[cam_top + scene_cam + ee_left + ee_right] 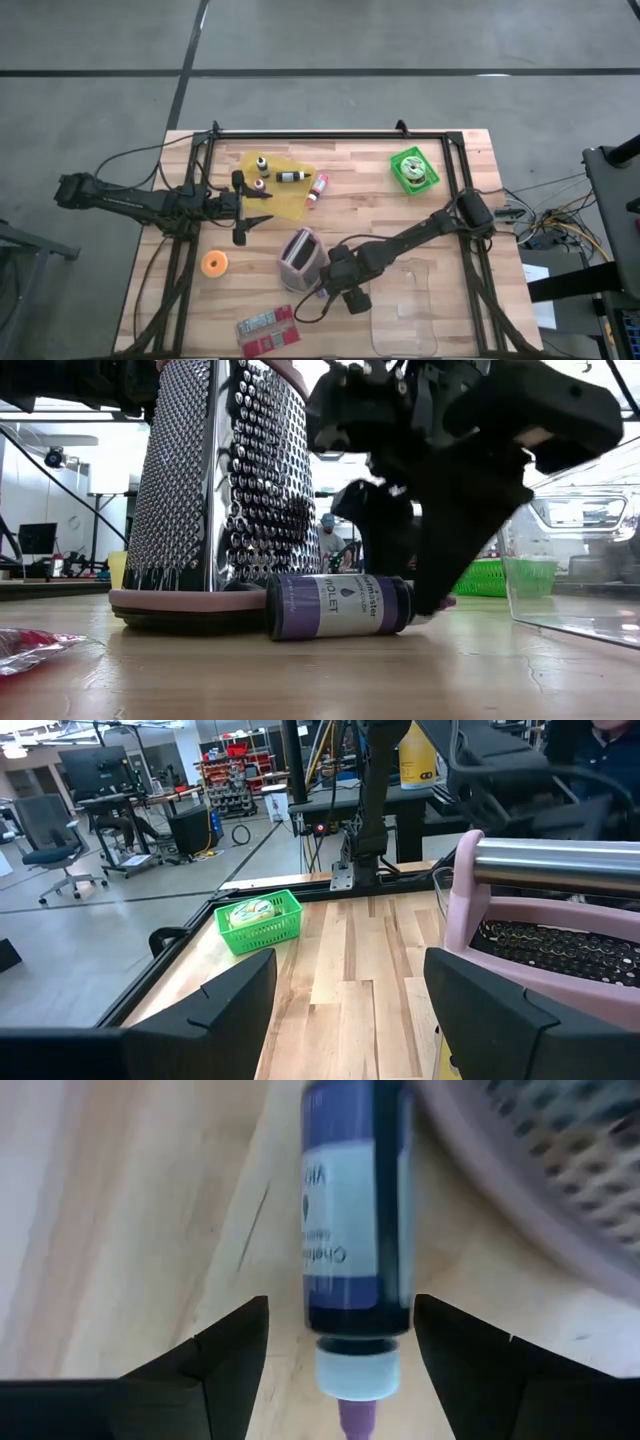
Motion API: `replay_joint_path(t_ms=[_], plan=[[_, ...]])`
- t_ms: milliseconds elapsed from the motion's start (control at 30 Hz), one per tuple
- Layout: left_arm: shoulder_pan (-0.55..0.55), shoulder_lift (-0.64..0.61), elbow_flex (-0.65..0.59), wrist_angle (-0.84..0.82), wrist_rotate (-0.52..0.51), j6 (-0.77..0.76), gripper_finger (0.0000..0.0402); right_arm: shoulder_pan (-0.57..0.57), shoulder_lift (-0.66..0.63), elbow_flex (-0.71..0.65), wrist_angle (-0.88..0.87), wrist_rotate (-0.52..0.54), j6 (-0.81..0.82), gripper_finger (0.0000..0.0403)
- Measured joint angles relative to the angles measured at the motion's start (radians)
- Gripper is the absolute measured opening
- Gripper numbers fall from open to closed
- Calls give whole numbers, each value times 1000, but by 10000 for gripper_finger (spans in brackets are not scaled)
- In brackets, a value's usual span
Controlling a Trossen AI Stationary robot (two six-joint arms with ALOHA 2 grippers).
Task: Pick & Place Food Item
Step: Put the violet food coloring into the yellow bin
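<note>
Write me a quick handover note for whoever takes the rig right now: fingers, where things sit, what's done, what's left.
Right gripper: fingers open, straddling the violet bottle, not gripping it.
Left gripper: fingers open, empty, waiting by the yellow mat.
Violet bottle lies on its side on the table, beside the grater.
Other small bottles sit on the yellow mat; green basket at the far right.
Done: right gripper is at the violet bottle.
Left: likely grip the violet bottle and pick it up.

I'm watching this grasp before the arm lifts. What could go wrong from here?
The violet bottle lies on its side against the grater, so it may roll. The right gripper stands open around the bottle; closing crooked might drag it or nudge the grater.
</note>
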Motion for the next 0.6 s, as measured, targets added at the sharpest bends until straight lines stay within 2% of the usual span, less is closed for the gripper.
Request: replay_joint_path(t_ms=[267,433,600], plan=[[0,0,0,0,0,0,259,0,28,13,-23,30,1,234],[0,0,0,0,0,0,259,0,30,13,-20,62,14,200],[0,0,0,0,0,1,259,0,32,13,-20,62,24,146]])
